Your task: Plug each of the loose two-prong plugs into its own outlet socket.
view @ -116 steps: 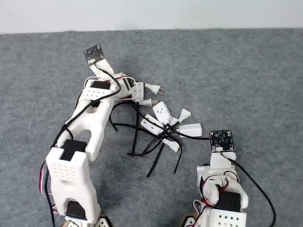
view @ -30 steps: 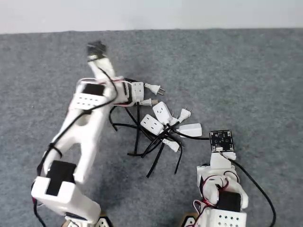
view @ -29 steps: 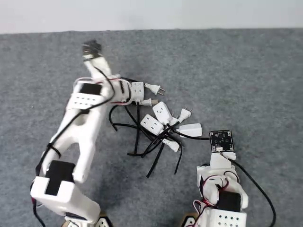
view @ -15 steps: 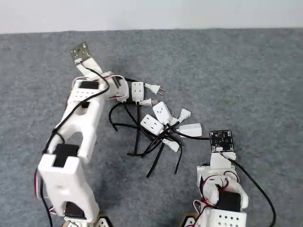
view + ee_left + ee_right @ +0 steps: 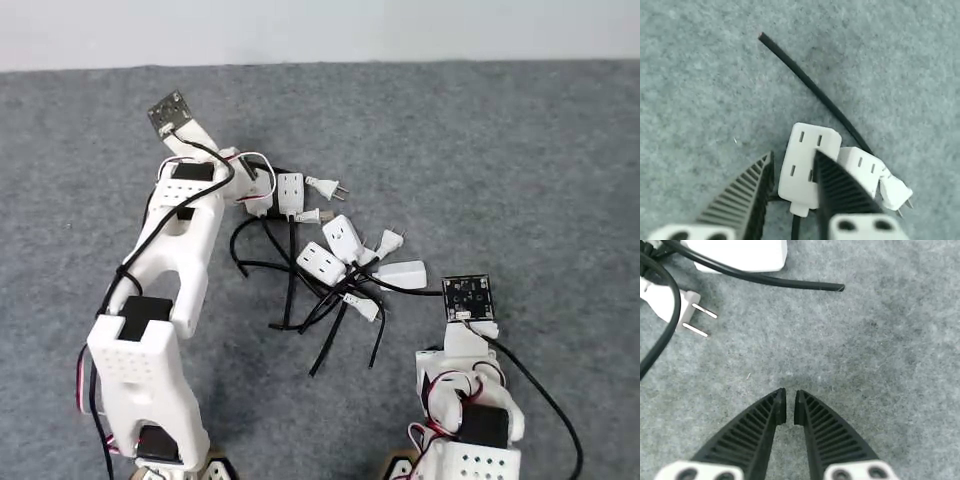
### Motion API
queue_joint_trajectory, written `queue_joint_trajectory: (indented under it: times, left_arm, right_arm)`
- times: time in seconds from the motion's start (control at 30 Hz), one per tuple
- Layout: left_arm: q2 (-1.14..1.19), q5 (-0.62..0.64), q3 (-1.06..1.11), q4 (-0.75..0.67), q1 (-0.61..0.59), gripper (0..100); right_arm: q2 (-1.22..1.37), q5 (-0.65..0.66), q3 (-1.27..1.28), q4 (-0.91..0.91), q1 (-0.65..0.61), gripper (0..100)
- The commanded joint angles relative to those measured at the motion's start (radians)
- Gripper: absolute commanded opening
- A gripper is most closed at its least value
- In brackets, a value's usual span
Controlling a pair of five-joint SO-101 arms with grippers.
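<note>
Left wrist view: left claw [image 5: 793, 155] is spread, straddling a white outlet block [image 5: 807, 142] w/o pinching it yet. The block's visible slots are all empty, no plug seated. A second socket piece [image 5: 860, 165] sits just beside it, w/ a loose plug [image 5: 894, 192] beyond. Right claw [image 5: 790, 407] is pressed together, holding nothing, over bare worktop [image 5: 880, 340]. Another two-prong plug [image 5: 657, 299] lies upper left of that frame. Prob. light, hard, slick plastic, and the stiff cords [image 5: 765, 279] will tug. Best hold: plug body flats, behind the prongs.

No text, label or number is readable.
</note>
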Motion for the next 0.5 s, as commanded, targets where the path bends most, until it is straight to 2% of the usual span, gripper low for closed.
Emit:
queue_joint_trajectory:
  times: [0.0,0.47]
  left_arm:
    - [-0.005,0.009,-0.056,-0.020,-0.026,1]
    - [0.008,0.009,-0.054,-0.055,0.069,1]
  right_arm:
    - [-0.010,-0.002,0.017,-0.001,0.007,3.9]
    - [-0.010,-0.002,0.017,-0.001,0.013,3.9]
